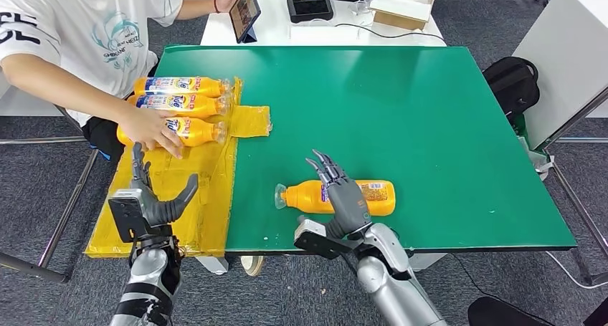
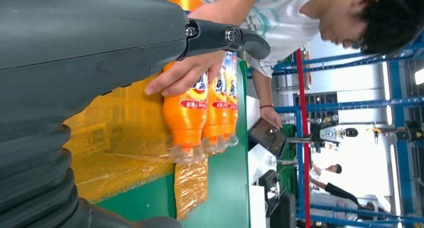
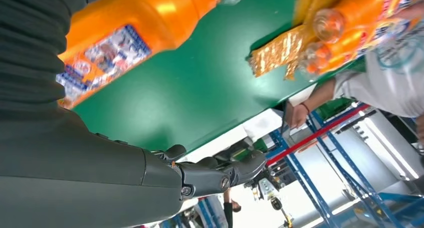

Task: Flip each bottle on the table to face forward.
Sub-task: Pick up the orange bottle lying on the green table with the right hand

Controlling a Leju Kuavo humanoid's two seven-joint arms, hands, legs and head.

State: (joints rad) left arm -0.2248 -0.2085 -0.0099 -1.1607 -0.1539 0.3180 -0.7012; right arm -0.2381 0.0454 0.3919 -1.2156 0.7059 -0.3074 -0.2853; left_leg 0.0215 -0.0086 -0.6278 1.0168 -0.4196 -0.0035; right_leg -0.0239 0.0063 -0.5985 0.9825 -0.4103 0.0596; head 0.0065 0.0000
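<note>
lone bottle back label up, lettering unreadable

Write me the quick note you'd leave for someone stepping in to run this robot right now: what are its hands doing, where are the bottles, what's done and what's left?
Left hand: open, holding nothing, above the yellow plastic wrap at the table's left edge.
Right hand: fingers spread, over the lone orange bottle lying on its side on the green table; no grip visible.
Three more bottles lie side by side on the wrap; a person's hand rests on the nearest one.
Done: the three bottles show their front labels in the left wrist view.
Left: the lone bottle shows its fine-print label, so it likely needs turning.
</note>
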